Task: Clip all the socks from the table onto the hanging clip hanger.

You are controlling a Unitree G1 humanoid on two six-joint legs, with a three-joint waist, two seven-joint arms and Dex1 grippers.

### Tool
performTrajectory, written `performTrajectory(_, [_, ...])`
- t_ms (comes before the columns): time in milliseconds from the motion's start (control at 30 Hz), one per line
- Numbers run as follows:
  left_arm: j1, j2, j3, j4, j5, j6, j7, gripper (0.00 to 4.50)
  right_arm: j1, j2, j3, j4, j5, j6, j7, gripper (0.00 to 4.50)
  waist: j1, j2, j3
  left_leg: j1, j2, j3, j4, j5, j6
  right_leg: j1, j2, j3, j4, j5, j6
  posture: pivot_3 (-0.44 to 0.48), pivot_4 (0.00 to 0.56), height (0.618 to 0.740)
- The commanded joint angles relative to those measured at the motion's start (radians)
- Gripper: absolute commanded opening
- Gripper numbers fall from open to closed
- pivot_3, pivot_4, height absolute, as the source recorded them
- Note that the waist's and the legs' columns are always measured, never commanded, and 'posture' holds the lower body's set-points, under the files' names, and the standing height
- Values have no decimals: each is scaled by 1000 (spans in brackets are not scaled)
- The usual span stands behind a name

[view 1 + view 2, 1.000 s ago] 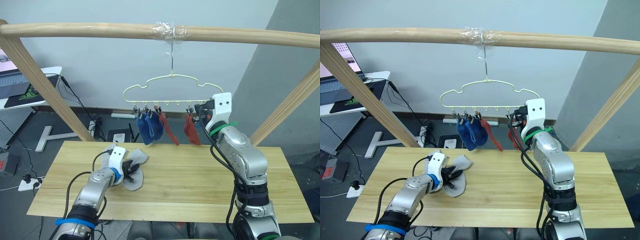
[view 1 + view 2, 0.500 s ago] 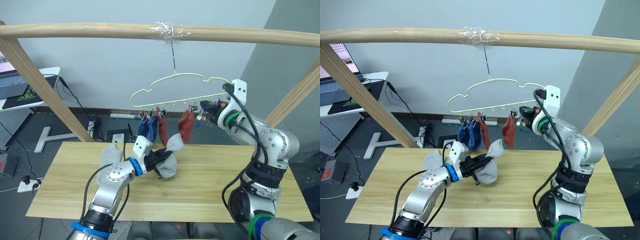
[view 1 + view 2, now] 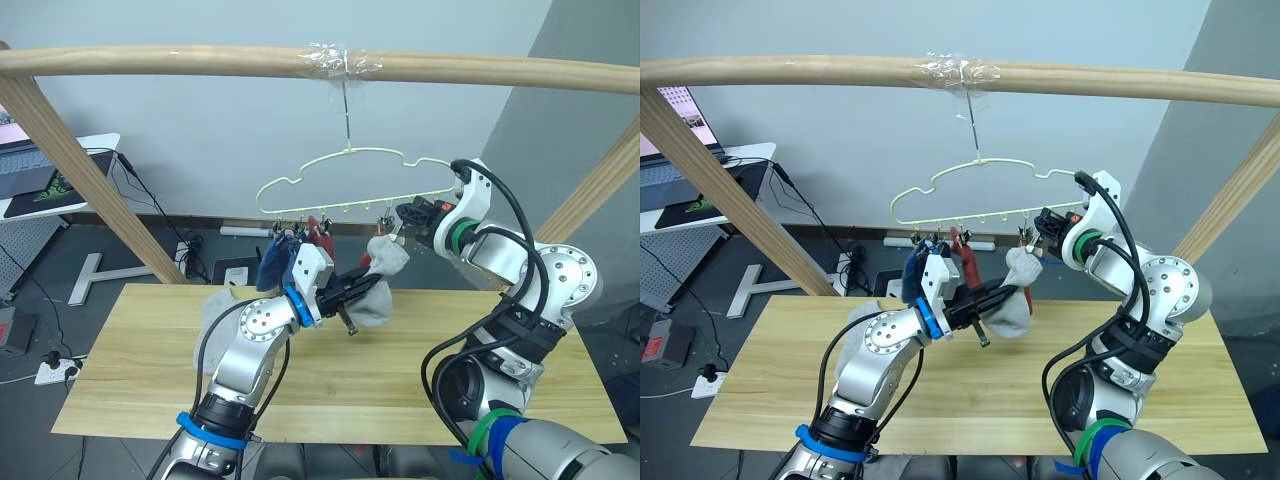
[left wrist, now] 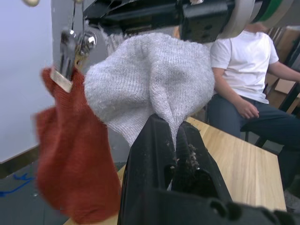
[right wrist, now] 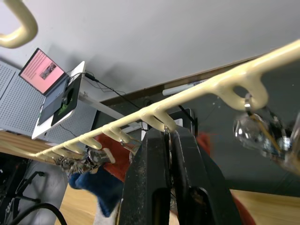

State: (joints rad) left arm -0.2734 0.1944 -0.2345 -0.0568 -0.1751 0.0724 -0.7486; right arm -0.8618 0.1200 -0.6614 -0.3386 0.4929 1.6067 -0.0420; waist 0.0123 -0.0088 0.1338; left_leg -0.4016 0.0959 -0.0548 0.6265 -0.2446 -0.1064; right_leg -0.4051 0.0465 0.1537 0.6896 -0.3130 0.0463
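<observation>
Left gripper point(image 3: 992, 301) lifts a grey sock point(image 3: 1015, 296) beneath the clip hanger point(image 3: 985, 196)

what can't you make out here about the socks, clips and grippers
- Whether the right gripper has a clip pressed open: too small in the eye views, and its own fingers block it in the right wrist view.
- Second grey sock on the table: partly behind the left arm.
- Blue socks: partly behind the left gripper, so their count is unclear.

Pale wall point(image 3: 180, 130), grey floor point(image 3: 50, 300), white desk point(image 3: 60, 165) with laptop point(image 3: 25, 165).
</observation>
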Motion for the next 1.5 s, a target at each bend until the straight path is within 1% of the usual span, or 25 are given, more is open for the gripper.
performTrajectory(33, [-1,5,-11,-11,-8,-14,-12,14,-37,14,-42,4,-3,8,-27,0,0,0,0,0,0,0,0,0,0,0,0,0,0,0,0,81,116,740])
performTrajectory(100, [8,11,-15,-12,-15,-12,-26,14,-49,19,-59,11,3,8,-36,0,-1,0,0,0,0,0,0,0,0,0,0,0,0,0,0,81,116,740])
performTrajectory(400, [-8,-3,-19,9,3,-43,-16,14,-47,22,-54,10,37,8,-63,0,-1,0,0,0,0,0,0,0,0,0,0,0,0,0,0,74,110,740])
performTrajectory(733, [-71,-41,-19,67,14,-81,15,14,-4,40,-32,-12,88,8,-100,0,-3,0,0,0,0,0,0,0,0,0,0,0,0,0,0,73,108,740])
performTrajectory(1033, [-74,-41,-48,75,19,-81,-19,14,-27,68,-53,-2,133,8,-142,0,-5,0,0,0,0,0,0,0,0,0,0,0,0,0,0,73,103,740])
performTrajectory(1233, [-85,-33,-50,100,44,-91,-18,14,-31,60,-64,12,163,8,-170,0,-8,0,0,0,0,0,0,0,0,0,0,0,0,0,0,70,103,740])
performTrajectory(1500, [-140,-58,-26,129,50,-107,23,14,-7,38,-33,9,194,8,-175,0,-10,0,0,0,0,0,0,0,0,0,0,0,0,0,0,71,102,740])
